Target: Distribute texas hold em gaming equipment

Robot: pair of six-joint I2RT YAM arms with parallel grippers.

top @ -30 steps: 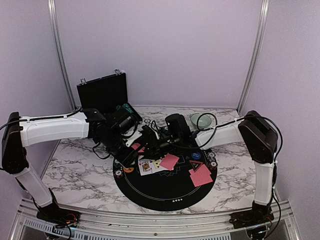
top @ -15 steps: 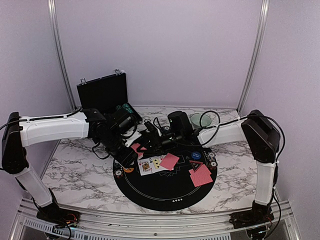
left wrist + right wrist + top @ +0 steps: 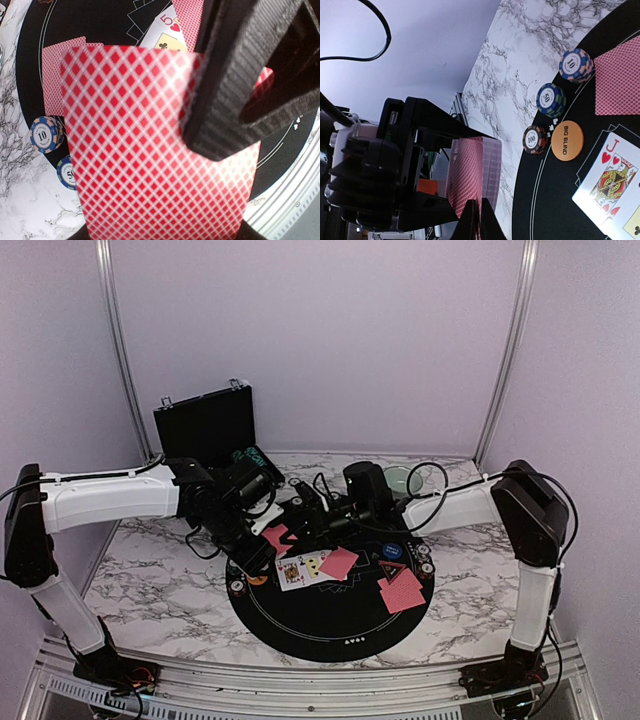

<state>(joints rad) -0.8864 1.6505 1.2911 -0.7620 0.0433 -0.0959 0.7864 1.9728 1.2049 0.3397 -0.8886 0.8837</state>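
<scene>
My left gripper (image 3: 262, 542) is shut on a deck of red-backed playing cards (image 3: 487, 167), held over the left rim of the round black mat (image 3: 330, 615). My right gripper (image 3: 481, 222) is shut on the edge of the deck's top card (image 3: 150, 150), and its black fingers (image 3: 240, 75) cross the left wrist view. On the mat lie face-up cards (image 3: 300, 570), two red-backed cards (image 3: 340, 562) and two more (image 3: 402, 592). Chip stacks (image 3: 576, 65), (image 3: 551, 99), (image 3: 535, 139) and the orange BIG BLIND disc (image 3: 566, 141) sit at the left rim, a blue disc (image 3: 393, 553) on the right.
An open black case (image 3: 205, 425) stands at the back left. A pale green bowl (image 3: 400, 480) sits behind the right arm. More chips (image 3: 427, 568) lie at the mat's right rim. Marble table (image 3: 150, 580) shows on both sides of the mat.
The right gripper has stayed close to the deck, shut on its top card. The left arm has held still with the deck.
</scene>
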